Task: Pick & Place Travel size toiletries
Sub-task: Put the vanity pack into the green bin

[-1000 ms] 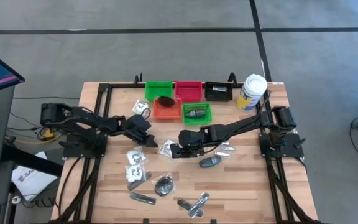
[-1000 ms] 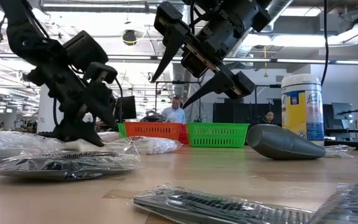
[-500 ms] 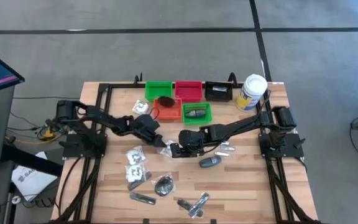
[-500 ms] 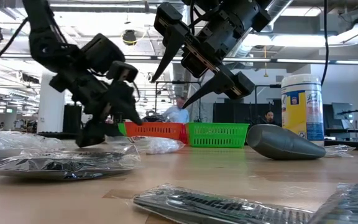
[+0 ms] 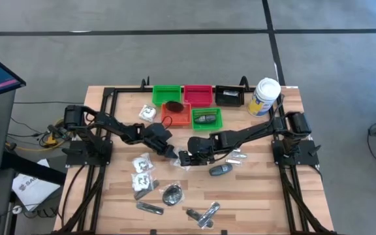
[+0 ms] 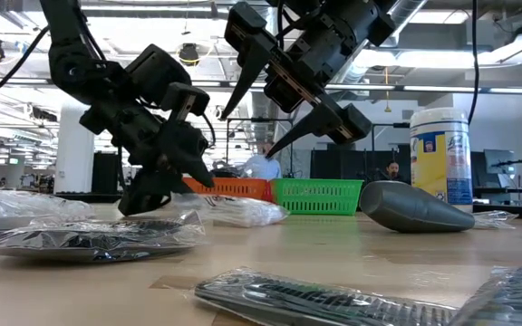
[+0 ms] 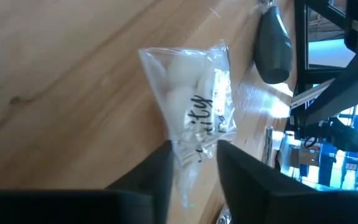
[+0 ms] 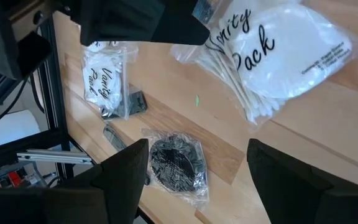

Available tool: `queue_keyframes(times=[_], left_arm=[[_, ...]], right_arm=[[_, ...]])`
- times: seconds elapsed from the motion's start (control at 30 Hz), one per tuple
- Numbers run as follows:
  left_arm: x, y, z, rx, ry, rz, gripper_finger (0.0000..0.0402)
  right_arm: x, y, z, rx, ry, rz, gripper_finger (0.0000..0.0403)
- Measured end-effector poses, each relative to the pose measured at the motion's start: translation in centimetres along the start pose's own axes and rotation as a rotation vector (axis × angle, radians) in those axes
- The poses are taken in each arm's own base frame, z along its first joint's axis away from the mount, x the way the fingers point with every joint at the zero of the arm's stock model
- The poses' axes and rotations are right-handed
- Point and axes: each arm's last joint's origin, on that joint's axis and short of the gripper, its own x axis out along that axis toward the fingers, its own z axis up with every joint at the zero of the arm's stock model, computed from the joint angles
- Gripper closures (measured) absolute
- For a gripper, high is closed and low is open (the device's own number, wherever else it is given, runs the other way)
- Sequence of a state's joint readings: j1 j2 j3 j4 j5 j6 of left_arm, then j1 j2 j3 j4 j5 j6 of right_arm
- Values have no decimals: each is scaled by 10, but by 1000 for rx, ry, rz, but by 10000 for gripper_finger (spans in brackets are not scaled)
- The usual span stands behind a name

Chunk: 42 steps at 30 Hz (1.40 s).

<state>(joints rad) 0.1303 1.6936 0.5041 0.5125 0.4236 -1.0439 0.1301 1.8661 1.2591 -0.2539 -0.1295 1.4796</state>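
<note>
The travel size toiletries lie scattered on the wooden table (image 5: 253, 196). A clear packet of white cotton pads (image 7: 194, 106) (image 8: 278, 50) lies flat at mid table. My left gripper (image 7: 194, 168) (image 5: 170, 154) has come in from the left and is closing on that packet's near end. My right gripper (image 8: 207, 180) (image 6: 247, 134) hangs open above the same packet and touches nothing. A dark grey oval (image 5: 220, 170) lies to the right. More clear packets (image 5: 141, 164) and a black round piece (image 5: 172, 194) lie nearer the front. My left gripper has the clear packet's narrowed near end (image 7: 191, 152) between its two still parted fingers. The fingers slant down from the table's left. The rest of the packet (image 6: 238, 211) lies on the table, spreading out beyond the fingertips.
Green (image 5: 166, 94), red (image 5: 198, 94), black (image 5: 228, 96), orange (image 5: 175, 115) and a second green tray (image 5: 206, 118) stand at the back. A tall white canister (image 5: 264, 96) stands at the back right. Silvery tubes (image 5: 204, 214) lie just behind the dark grey oval.
My left gripper has travelled toward the table's right edge, from beside the left packets to the clear packet under my right gripper.
</note>
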Motion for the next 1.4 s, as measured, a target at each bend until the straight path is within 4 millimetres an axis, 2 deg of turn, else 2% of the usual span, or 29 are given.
queue_keyframes(times=[0.17, 0.23, 0.4, 0.47, 0.77, 0.9, 1.03, 1.13, 1.2, 1.4], left_arm=[[0, 0, 0, 15, 1, 1, 380], [0, 0, 0, 15, 0, 1, 394], [-3, -1, -1, 15, 4, -4, 400], [-9, -8, 0, 28, -4, -34, 401], [-60, -57, 10, 51, -134, -259, 401], [-83, -66, 18, 30, -219, -322, 401], [-102, -64, 30, 13, -306, -342, 401], [-113, -59, 40, -6, -371, -341, 401], [-119, -55, 48, -27, -408, -335, 401], [-148, -53, 79, -35, -545, -346, 401]], right_arm=[[0, 0, 0, -9, 0, 0, 138], [0, 0, 0, -13, 1, 0, 138], [0, 0, 0, -21, 4, 2, 138], [0, 0, -1, -26, 5, 3, 138], [0, 6, -1, -97, 54, 66, 138], [-2, 14, 3, -122, 70, 163, 138], [-7, 27, 11, -216, 114, 321, 138], [-17, 37, 19, -246, 118, 431, 138], [-32, 44, 25, -280, 96, 500, 138], [-101, 60, 49, -416, -63, 668, 138]])
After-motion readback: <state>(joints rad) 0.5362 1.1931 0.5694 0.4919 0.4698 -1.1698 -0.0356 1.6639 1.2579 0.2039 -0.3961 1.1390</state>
